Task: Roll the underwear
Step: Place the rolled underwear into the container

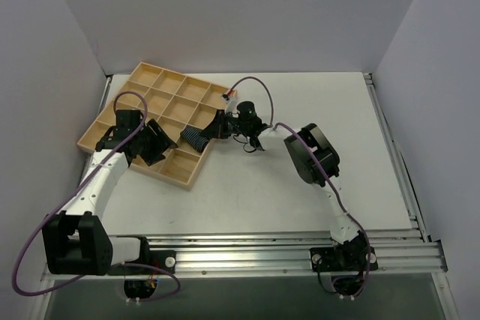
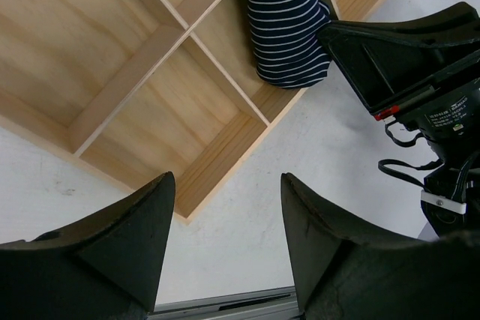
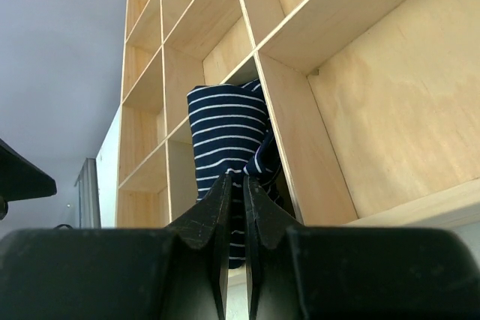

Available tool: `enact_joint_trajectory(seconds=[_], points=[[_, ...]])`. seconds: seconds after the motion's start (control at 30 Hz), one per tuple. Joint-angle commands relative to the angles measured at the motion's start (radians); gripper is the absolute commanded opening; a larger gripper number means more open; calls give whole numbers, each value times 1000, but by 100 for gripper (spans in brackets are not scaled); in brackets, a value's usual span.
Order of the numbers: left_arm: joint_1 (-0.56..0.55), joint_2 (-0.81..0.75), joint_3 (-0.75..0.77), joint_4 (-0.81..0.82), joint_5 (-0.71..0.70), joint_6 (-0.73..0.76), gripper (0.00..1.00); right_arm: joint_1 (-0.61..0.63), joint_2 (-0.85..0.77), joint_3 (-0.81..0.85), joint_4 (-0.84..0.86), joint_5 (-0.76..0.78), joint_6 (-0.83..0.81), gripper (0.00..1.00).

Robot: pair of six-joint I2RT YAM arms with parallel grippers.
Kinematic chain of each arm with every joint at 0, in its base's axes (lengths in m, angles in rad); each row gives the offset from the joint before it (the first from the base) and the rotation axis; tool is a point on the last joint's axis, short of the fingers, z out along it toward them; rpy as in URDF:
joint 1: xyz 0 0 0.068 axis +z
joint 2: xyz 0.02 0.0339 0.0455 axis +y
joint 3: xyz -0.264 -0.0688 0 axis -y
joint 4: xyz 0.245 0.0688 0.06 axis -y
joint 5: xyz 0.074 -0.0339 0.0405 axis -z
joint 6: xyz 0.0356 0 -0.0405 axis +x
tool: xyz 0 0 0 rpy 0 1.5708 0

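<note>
The underwear (image 1: 196,139), a navy roll with thin white stripes, sits in a cell at the right edge of the wooden tray (image 1: 161,80). It shows in the left wrist view (image 2: 289,28) and the right wrist view (image 3: 225,129). My right gripper (image 1: 217,127) reaches in from the right, and its fingers (image 3: 235,177) are pinched nearly together on the near end of the cloth. My left gripper (image 1: 154,144) hovers open and empty (image 2: 225,177) over the tray's near edge (image 2: 225,155), left of the underwear.
The tray (image 3: 360,110) holds several cells and lies at the back left of the white table. The right arm's wrist (image 2: 420,73) is close to the right of the left gripper. A metal rail (image 1: 285,249) runs along the near edge. Walls enclose three sides.
</note>
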Motion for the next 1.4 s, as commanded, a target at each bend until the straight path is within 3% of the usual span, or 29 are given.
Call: enact_joint_trajectory(seconds=[0.0, 0.23, 0.4, 0.7, 0.93, 1.37], points=[[7, 8, -23, 132, 42, 7, 66, 4, -3, 17, 6, 25, -71, 0], [7, 48, -34, 149, 63, 33, 66, 9, 22, 36, 13, 32, -85, 0], [4, 74, -51, 274, 109, 44, 65, 21, 62, 82, 3, 11, -85, 0], [-67, 207, 16, 446, 183, 36, 36, 29, 54, 73, -68, 12, -94, 0], [-174, 325, 73, 494, 143, 17, 34, 29, -3, -6, -97, 29, -136, 6], [-190, 381, 67, 477, 71, 12, 34, 33, -59, -82, -137, 149, -99, 2]])
